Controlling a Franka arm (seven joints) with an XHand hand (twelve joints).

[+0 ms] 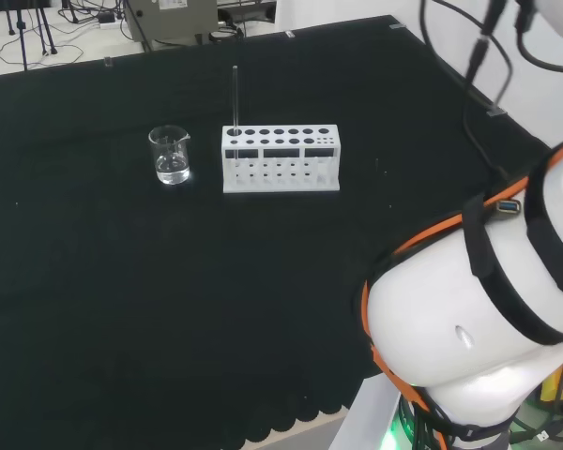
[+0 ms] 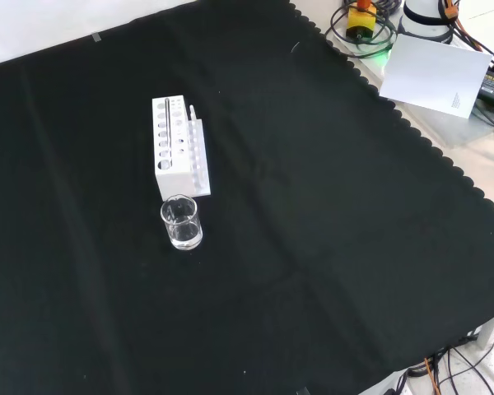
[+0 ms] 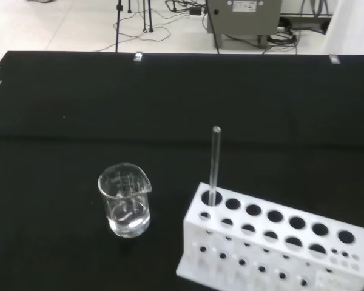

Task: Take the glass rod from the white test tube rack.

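Observation:
A white test tube rack [image 1: 281, 159] with several round holes stands on the black cloth, toward the far middle of the bench in the head view. A thin clear glass rod [image 1: 235, 98] stands upright in the hole at the rack's left end. In the wrist view the rod [image 3: 215, 163] rises from the end hole of the rack [image 3: 273, 242] nearest the beaker. The front view has the rack [image 2: 179, 156] left of centre, lengthwise away from the camera.
A small clear glass beaker [image 1: 171, 155] stands just left of the rack in the head view, with what seems a little clear liquid in it; in the front view the beaker [image 2: 182, 222] is nearer than the rack. The arm's white links [image 1: 488, 319] are at right.

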